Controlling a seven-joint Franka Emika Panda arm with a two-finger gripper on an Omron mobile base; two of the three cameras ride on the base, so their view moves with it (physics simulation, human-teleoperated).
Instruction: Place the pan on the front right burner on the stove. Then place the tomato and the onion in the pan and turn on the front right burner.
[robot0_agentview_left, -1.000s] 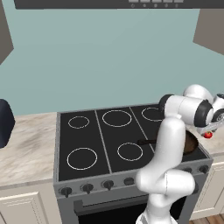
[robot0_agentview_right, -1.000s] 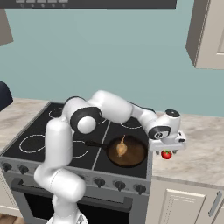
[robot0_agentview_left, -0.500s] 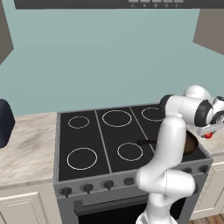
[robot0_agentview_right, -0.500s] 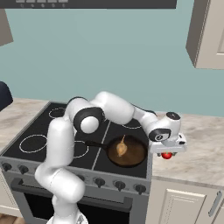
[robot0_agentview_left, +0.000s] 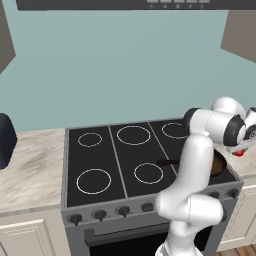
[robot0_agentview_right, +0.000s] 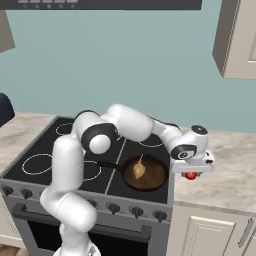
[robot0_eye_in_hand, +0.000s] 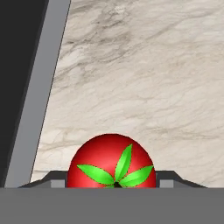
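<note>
Marble counter (robot0_eye_in_hand: 153, 78) beside stove (robot0_agentview_right: 60, 150), tomato (robot0_eye_in_hand: 111, 159) resting on it

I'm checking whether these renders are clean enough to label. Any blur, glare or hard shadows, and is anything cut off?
Right base view: sharp, flat even light, no glare on the black glass stove top; the small red tomato is half hidden under the gripper. Hand view: crisp marble counter, tomato cropped at the bottom. Left base view: the white arm covers most of the dark round pan.
</note>
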